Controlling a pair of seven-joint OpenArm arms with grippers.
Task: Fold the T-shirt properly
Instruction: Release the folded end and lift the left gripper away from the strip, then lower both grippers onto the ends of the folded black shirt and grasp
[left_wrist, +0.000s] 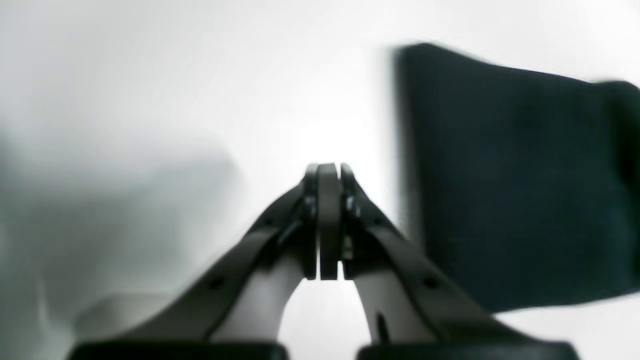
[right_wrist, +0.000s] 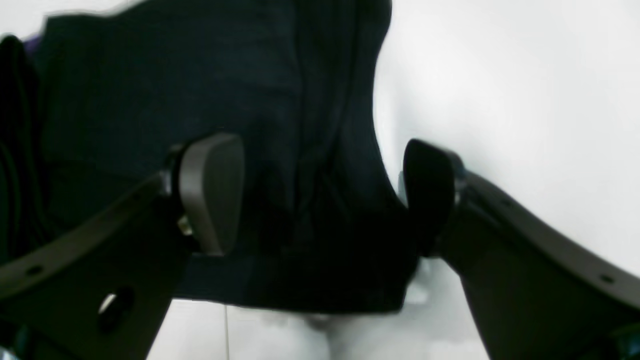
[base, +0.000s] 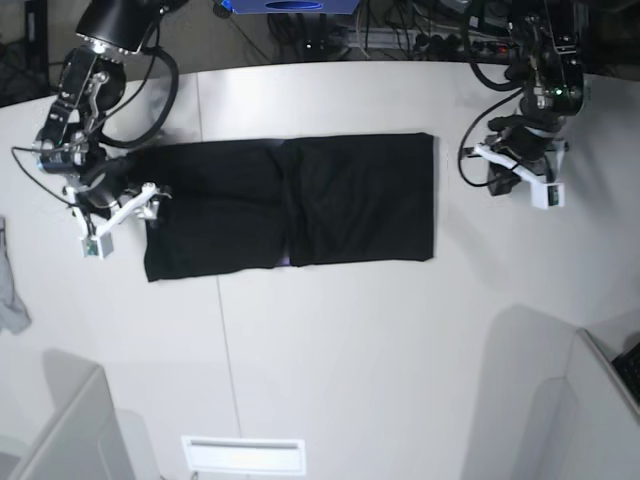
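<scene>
I've got the T-shirt lying flat as a long black band across the far half of the surface, its long axis running side to side between the two arms, plain side up. A faint seam near its middle suggests the sleeves and sides are already folded in (my reading, not something I can confirm). It looks like the lengthwise fold is done and the crosswise fold comes next.

My right gripper sits at the shirt's end toward the surface's left edge in the base view, jaws spread wide over the cloth edge, one pad above the fabric and the other just off it, gripping nothing yet. My left gripper is off the other end, near the right edge, jaws clenched together on nothing, with bare surface between it and the shirt.

Next, I'd say: close the right jaws on that end, bring the left arm in to open and take a matching corner, then carry one short end over onto the other, keeping the edges square.

A small pale cloth scrap lies at the left edge, well apart.
</scene>
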